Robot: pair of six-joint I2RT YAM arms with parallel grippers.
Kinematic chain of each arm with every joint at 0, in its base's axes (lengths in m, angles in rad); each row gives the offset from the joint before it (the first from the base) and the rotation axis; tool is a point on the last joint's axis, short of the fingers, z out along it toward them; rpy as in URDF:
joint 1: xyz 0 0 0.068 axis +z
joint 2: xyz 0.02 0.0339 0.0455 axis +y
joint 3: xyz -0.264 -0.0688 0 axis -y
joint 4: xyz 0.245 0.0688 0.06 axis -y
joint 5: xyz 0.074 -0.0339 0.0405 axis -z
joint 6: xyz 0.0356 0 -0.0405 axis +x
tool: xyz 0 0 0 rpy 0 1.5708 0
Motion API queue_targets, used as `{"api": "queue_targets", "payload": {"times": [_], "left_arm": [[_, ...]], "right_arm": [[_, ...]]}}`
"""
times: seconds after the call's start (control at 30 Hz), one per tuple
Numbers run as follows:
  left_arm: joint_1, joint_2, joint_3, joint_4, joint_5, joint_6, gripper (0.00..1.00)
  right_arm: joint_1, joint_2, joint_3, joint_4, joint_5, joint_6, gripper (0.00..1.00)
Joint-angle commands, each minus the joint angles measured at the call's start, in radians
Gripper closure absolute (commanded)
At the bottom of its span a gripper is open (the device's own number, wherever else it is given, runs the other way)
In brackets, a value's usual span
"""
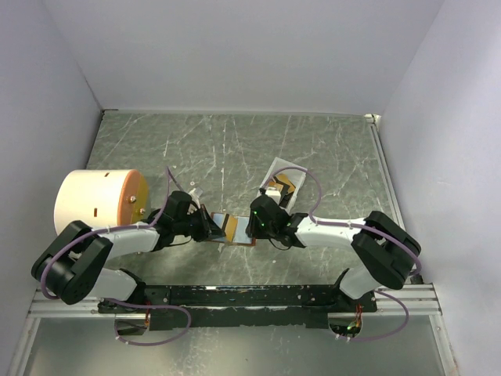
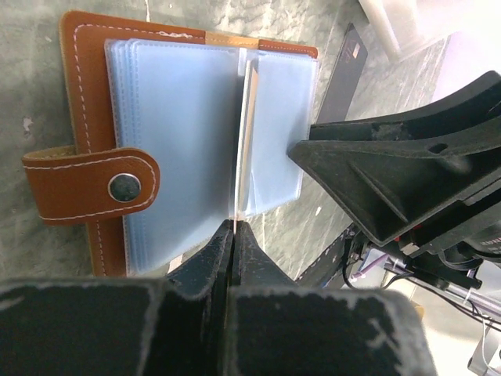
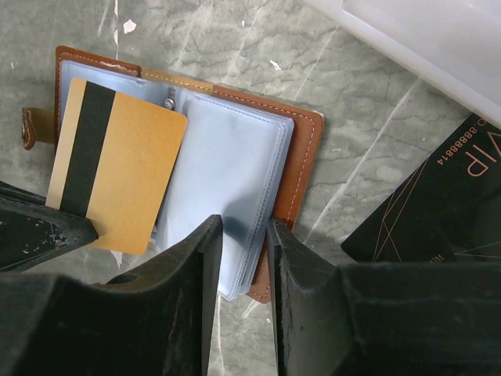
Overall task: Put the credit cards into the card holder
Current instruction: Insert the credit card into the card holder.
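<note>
Pinching tan credit card (image 3: 117, 164) edge-up in left end effector (image 2: 235, 231) over open card holder (image 2: 78, 86) on counter (image 1: 313, 157); hovering right end effector (image 3: 243, 227) spread above sleeves (image 3: 227, 172). Align corner with 1 sleeve mouth, slide slowly.

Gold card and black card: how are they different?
The gold card is orange-gold with one wide black stripe. The black card is dark with thin coppery lines and letters. The gold card is held over the blue pockets of the open wallet. The black card lies on the table, apart from the wallet. Both are thin, flat rectangles.
</note>
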Motion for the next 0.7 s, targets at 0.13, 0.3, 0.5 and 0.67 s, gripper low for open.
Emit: {"api": "queue_targets", "payload": {"times": [0.13,0.3,0.5,0.67], "left_arm": [[-0.015,0.029,-0.026,0.090,-0.033,-0.025,0.93],[-0.024,0.059,-0.029,0.115,-0.047,-0.014,0.93],[-0.034,0.111,-0.029,0.143,-0.053,0.002,0.93],[-0.049,0.114,-0.050,0.175,-0.075,-0.041,0.93]], "right_arm": [[0.008,0.013,-0.038,0.045,-0.006,0.045,0.72],[0.011,0.007,-0.046,0.049,-0.006,0.045,0.73],[0.010,0.013,-0.048,0.046,-0.008,0.040,0.74],[0.011,0.011,-0.058,0.063,-0.018,0.052,0.74]]}}
